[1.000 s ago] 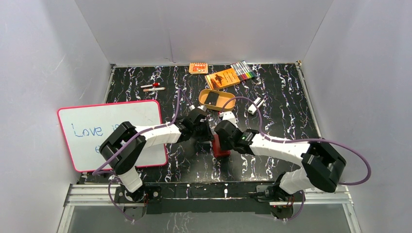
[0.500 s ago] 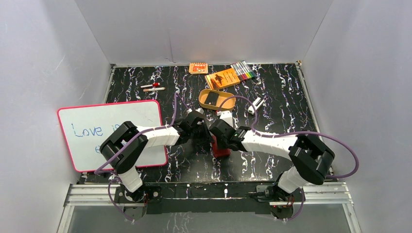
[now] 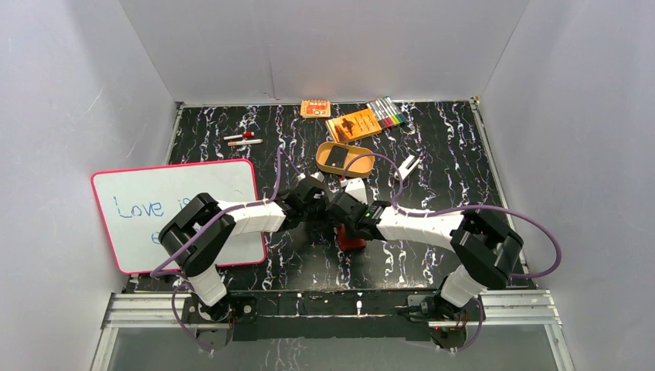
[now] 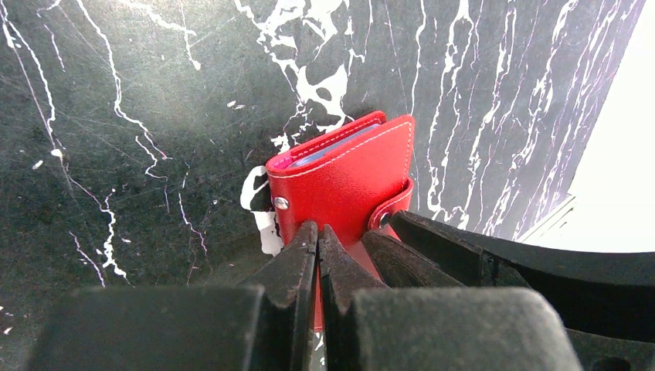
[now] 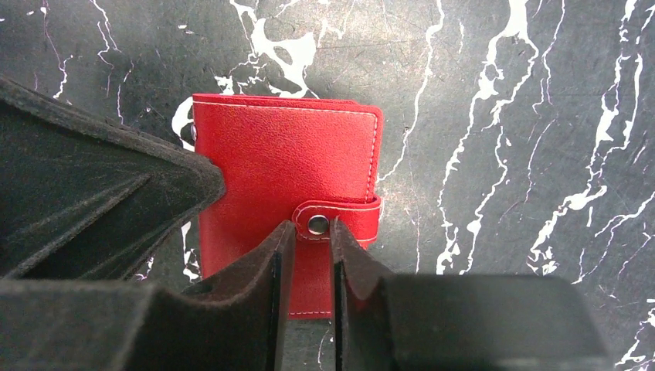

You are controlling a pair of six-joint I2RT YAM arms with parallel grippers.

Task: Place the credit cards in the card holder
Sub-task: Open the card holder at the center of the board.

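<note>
- Card holder point(image 5: 286, 154) lies flat on the table point(image 5: 541, 116) under both sets of jaws, near the front middle between the two arms; it is folded shut, with its tab point(image 5: 351, 220) lying across the cover.
- Left jaws are pressed together, tips down on the holder's near edge; a sliver of red shows between them, so I cannot tell whether they nip a fold or only press; my guess is that they pin the holder so it will not slide.
- Right jaws stand narrowly apart, tips either side of the snap point(image 5: 317, 224); nothing is plainly gripped between them; that placing suggests the tab is to be pinched and pulled open.
- As a container, the holder shows bluish sleeves point(image 4: 332, 151) peeking from its far edge in the left wrist view; no dark card shows in them; it looks as if it must be opened before anything can go in.
- Tray point(image 3: 345, 158), tan and oval, sits well apart from the holder toward the back; one dark card point(image 3: 334, 158) rests inside it, probably waiting to be fetched; I see no other cards.
- Farther out, two orange packets point(image 3: 354, 125) and a row of markers point(image 3: 386, 116) lie along the back edge; two pens point(image 3: 243, 139) lie at the back left; a whiteboard point(image 3: 181, 212) lies at the left; neither arm touches any of these.
</note>
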